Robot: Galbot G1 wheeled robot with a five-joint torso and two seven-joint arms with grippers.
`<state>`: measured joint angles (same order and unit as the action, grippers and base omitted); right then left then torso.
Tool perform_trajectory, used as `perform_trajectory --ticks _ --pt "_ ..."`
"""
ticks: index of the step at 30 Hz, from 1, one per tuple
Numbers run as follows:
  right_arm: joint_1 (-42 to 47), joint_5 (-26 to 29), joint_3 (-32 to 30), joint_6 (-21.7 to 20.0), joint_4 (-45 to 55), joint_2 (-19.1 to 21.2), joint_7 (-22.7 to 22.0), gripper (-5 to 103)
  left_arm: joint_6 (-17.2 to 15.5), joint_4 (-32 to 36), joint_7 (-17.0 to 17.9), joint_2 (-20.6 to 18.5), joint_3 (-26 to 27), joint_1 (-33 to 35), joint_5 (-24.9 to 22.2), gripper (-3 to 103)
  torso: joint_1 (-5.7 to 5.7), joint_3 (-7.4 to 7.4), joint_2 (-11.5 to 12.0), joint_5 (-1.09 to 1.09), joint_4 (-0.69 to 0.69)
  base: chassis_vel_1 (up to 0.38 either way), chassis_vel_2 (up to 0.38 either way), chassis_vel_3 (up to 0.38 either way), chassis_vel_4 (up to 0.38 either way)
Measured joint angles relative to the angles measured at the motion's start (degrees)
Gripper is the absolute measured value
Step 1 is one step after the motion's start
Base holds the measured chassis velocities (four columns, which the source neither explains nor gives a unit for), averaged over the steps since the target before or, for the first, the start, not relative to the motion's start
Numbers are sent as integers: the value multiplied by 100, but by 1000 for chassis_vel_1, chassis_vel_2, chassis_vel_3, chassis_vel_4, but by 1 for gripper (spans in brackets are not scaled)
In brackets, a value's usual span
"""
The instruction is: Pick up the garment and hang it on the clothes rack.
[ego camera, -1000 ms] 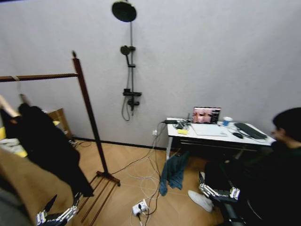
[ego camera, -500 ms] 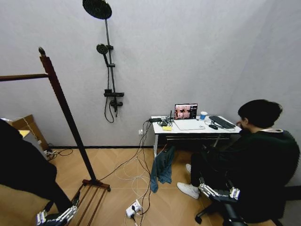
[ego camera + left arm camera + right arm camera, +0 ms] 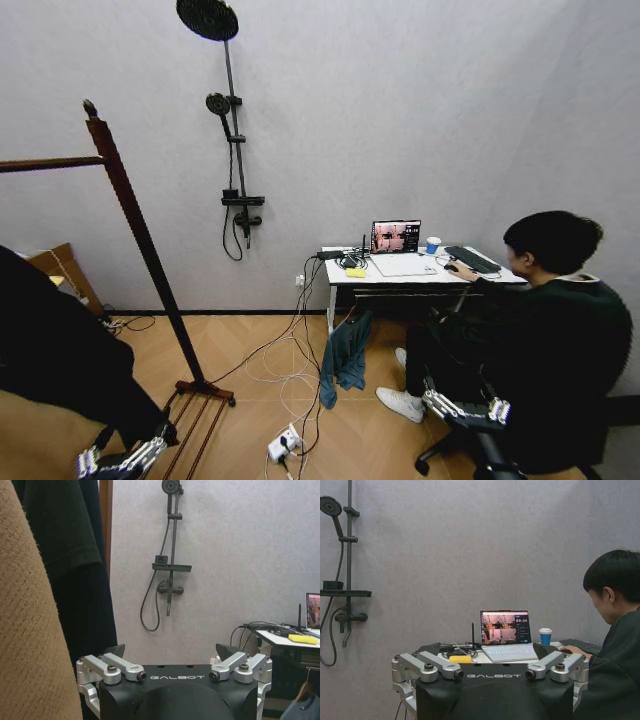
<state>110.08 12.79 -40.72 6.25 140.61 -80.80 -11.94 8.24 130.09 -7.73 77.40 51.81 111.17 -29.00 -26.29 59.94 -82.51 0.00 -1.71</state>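
Note:
The black garment (image 3: 60, 350) hangs as a dark mass at the far left of the head view, its top cut off by the frame edge. The clothes rack (image 3: 135, 240) rises beside it, a red-brown post with a knob top. Its rod (image 3: 50, 163) runs off to the left and its slatted foot (image 3: 195, 420) rests on the floor. My left gripper (image 3: 120, 462) sits low, just under the garment's hem, open and holding nothing. In the left wrist view the left gripper (image 3: 171, 652) faces the wall with the garment (image 3: 65, 555) close alongside. My right gripper (image 3: 465, 408) is low at the right, and in its wrist view the right gripper (image 3: 487, 650) is open with nothing in it.
A person (image 3: 540, 340) sits on a chair at a white desk (image 3: 420, 272) holding a laptop (image 3: 396, 238), very near my right gripper. A teal garment (image 3: 345, 360) hangs off the desk. Cables and a power strip (image 3: 285, 440) lie on the floor. A shower fixture (image 3: 235, 130) is on the wall.
The head camera swung right over the first half second, sliding the rack and garment toward the left edge and bringing the seated person into view. Both grippers stay where they were in the picture.

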Motion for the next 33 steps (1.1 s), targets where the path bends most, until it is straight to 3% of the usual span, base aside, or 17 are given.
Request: perform_trajectory --ticks 17,23,26,28,32,33 --pt "1 0 0 1 0 0 0 100 0 0 0 0 0 0 0 100 2 0 0 0 1 179 -190 -175 178" --pt "0 0 0 1 0 0 0 100 0 0 0 0 0 0 0 100 2 -1 -1 -5 0 307 -311 -307 324" --pt "0 0 -1 1 0 0 0 100 -1 0 -2 0 0 0 0 100 1 0 0 4 2 373 -352 -384 368" --pt "0 0 0 1 0 0 0 100 -1 -1 0 0 0 0 0 100 3 -2 -2 -4 0 356 -383 -367 369" --pt "1 1 -1 1 -1 0 0 100 -1 0 1 0 0 0 0 100 3 0 -1 5 2 395 -335 -379 354" --pt "2 0 0 1 0 0 0 100 -1 -1 0 0 0 1 0 100 6 -3 -3 -3 3 237 -254 -267 307"
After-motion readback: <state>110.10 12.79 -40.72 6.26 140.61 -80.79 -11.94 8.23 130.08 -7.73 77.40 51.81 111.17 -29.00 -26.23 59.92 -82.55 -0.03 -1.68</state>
